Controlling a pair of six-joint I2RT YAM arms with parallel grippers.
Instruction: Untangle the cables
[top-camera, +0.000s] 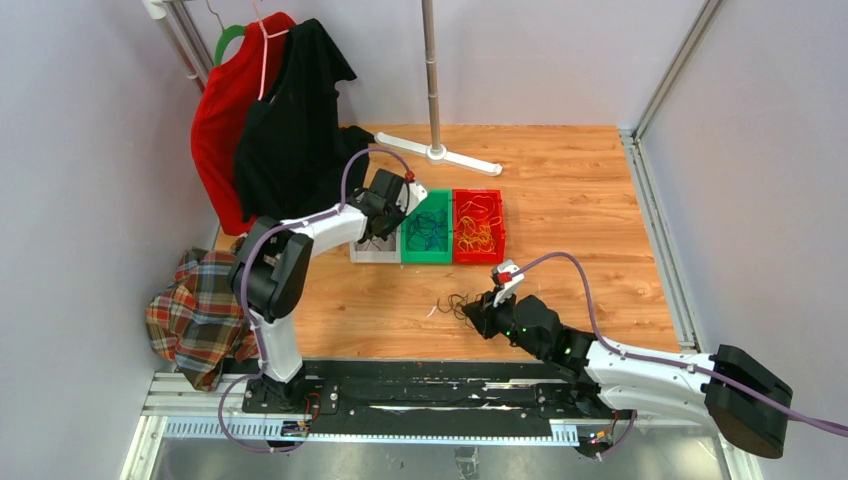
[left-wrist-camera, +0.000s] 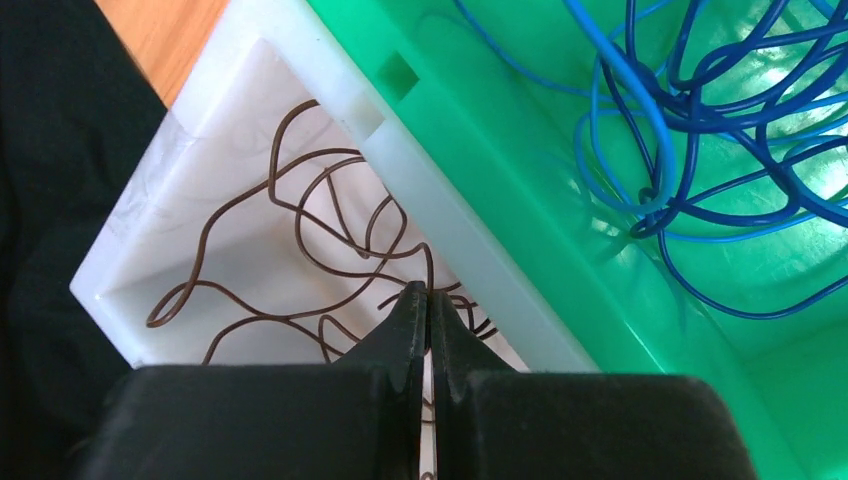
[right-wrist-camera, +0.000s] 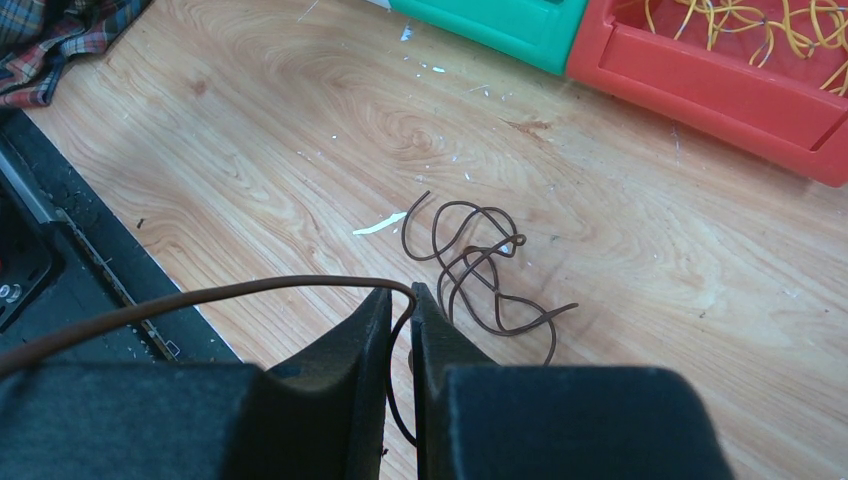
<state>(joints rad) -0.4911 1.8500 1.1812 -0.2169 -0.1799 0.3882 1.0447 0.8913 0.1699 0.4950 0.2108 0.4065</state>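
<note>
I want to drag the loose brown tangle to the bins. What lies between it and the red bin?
Only bare wooden table, dotted with small white flecks, separates the brown tangle from the red bin; the right wrist view shows it.

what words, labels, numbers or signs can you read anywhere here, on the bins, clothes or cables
No text can be read in any view.
White bin, green bin, red bin: bare plastic, no labels showing.
Red garment, black garment, plaid cloth: no print visible.
Brown cable between the right fingers: no markings visible.
</note>
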